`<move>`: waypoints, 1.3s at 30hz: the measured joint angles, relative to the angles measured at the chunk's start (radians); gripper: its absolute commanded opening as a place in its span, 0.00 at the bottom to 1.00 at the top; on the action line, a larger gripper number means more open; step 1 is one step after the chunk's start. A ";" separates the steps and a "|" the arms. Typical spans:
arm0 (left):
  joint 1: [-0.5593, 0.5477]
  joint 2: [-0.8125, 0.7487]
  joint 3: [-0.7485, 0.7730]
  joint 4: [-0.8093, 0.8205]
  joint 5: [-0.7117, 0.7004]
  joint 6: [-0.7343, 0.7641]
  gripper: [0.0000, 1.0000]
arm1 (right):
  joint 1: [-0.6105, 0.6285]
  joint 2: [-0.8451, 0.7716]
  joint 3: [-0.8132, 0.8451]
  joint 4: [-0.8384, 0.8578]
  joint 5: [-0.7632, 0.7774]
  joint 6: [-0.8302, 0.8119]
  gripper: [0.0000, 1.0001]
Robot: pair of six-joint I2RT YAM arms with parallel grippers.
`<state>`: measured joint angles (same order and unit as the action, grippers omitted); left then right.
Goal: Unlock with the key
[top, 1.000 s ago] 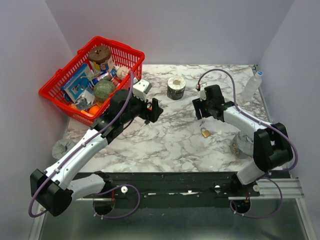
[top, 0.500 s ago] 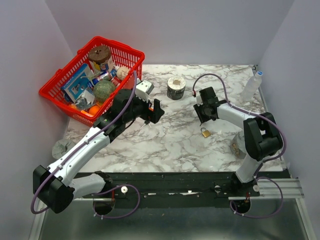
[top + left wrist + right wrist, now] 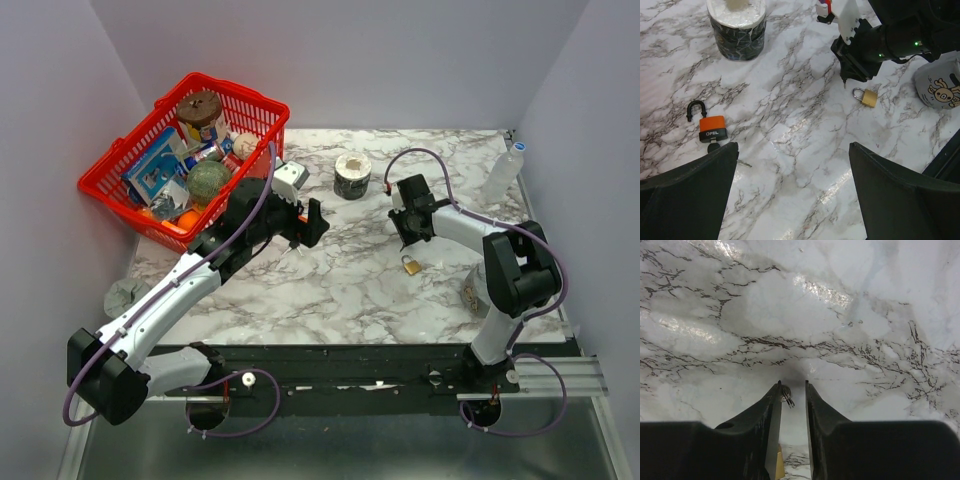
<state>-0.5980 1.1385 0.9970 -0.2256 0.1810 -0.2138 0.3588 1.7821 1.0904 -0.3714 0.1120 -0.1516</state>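
The key lies on the marble just below the orange-and-black padlock. Its black head touches the lock's underside, and its thin blade pokes out past my left finger. My left gripper hovers wide open above the bare marble to the right of them; from above, that gripper hides most of the lock but not the key's blade. A small brass padlock lies by my right gripper. That gripper points down at the marble with only a narrow gap between its fingers. A tiny silvery metal bit sits against the left fingertip.
A red basket full of items stands at the back left. A tape roll sits at mid-back and a bottle at the back right. A cartoon mug stands near the right arm.
My right gripper's fingers have closed from wide apart to a narrow gap while the arm folded in and tipped down toward the marble. The left arm barely shifted.
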 measured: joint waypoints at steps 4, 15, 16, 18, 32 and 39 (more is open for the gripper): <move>0.000 0.000 0.000 0.000 0.000 -0.001 0.99 | 0.000 0.000 0.001 -0.007 -0.002 0.000 0.23; -0.007 0.000 0.000 0.000 0.000 -0.013 0.99 | 0.000 -0.003 0.001 -0.017 -0.050 -0.005 0.01; -0.007 0.000 0.000 0.000 0.000 -0.015 0.99 | 0.000 -0.004 0.001 -0.018 -0.056 -0.003 0.01; -0.007 0.000 0.000 0.000 0.002 -0.016 0.99 | 0.000 -0.016 0.001 -0.024 -0.080 0.003 0.01; -0.038 -0.016 -0.058 0.106 0.198 -0.021 0.99 | 0.118 -0.454 -0.018 -0.069 -0.389 0.206 0.01; -0.046 -0.047 -0.127 0.212 0.338 -0.033 0.99 | 0.155 -0.599 -0.018 -0.007 -0.541 0.395 0.01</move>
<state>-0.6437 1.0912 0.8703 -0.0132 0.5194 -0.2470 0.5140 1.1835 1.0725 -0.3786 -0.4290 0.2432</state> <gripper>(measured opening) 0.988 0.013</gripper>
